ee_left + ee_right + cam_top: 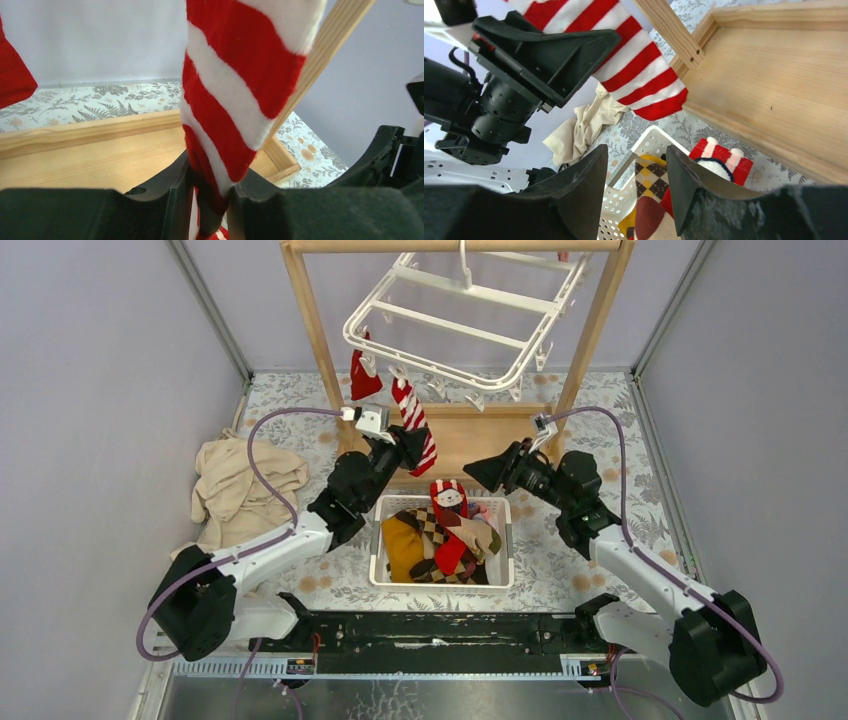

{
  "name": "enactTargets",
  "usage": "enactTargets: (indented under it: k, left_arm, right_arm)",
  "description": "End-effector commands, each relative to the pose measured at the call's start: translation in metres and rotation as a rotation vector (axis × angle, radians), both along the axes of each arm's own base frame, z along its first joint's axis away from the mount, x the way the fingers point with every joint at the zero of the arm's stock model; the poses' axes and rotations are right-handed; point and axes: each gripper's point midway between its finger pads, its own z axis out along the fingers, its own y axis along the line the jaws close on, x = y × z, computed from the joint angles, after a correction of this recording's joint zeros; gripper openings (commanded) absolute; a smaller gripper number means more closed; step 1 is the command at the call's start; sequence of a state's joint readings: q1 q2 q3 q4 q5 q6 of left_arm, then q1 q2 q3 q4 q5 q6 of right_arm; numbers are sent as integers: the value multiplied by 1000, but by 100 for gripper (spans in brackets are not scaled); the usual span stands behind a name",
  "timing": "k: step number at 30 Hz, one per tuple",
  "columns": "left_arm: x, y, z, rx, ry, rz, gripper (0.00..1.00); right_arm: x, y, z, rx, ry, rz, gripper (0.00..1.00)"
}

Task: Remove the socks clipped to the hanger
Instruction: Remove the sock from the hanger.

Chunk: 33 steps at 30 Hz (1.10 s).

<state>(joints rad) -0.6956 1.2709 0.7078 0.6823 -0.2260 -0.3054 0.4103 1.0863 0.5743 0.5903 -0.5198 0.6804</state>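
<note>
The white grid hanger [470, 315] hangs tilted from the wooden rack's top bar. A plain red sock [363, 377] and a red-white striped sock [415, 420] hang from its near clips. My left gripper [412, 447] is shut on the lower part of the striped sock [235, 85], which runs down between its fingers [210, 185]. The red sock [12, 75] shows at the left edge of the left wrist view. My right gripper [478, 472] is open and empty, to the right of the striped sock [639, 70] and above the basket; its fingers [636, 165] frame an argyle sock [649, 172].
A white perforated basket [505, 540] in front of the rack holds several socks, among them mustard, argyle and red ones. The wooden rack [600, 320] has a wooden base tray [480, 435]. A tan cloth [240, 485] lies crumpled at the left.
</note>
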Motion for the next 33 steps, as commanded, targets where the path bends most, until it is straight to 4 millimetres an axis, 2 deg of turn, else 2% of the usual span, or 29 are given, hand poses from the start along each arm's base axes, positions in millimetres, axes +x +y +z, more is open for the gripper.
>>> enactTargets:
  k: [1, 7, 15, 19, 28, 33]
  left_arm:
    - [-7, -1, 14, -34, 39, 4, 34]
    - [-18, -8, 22, -58, 77, -41, 34]
    - [-29, -19, 34, -77, 138, -109, 34]
    - [-36, -23, 44, -96, 162, -137, 35]
    - [-54, -24, 56, -123, 170, -195, 36]
    - [-56, -24, 56, -127, 169, -202, 37]
  right_arm:
    - [-14, 4, 10, -99, -149, -44, 55]
    - [-34, 20, 5, -203, -223, -32, 57]
    - [-39, 35, 4, -285, -294, -78, 58]
    - [-35, 42, 9, -333, -336, -135, 61]
    - [-15, 41, 17, -325, -388, -268, 81]
    - [-8, 65, 30, -296, -430, -220, 85]
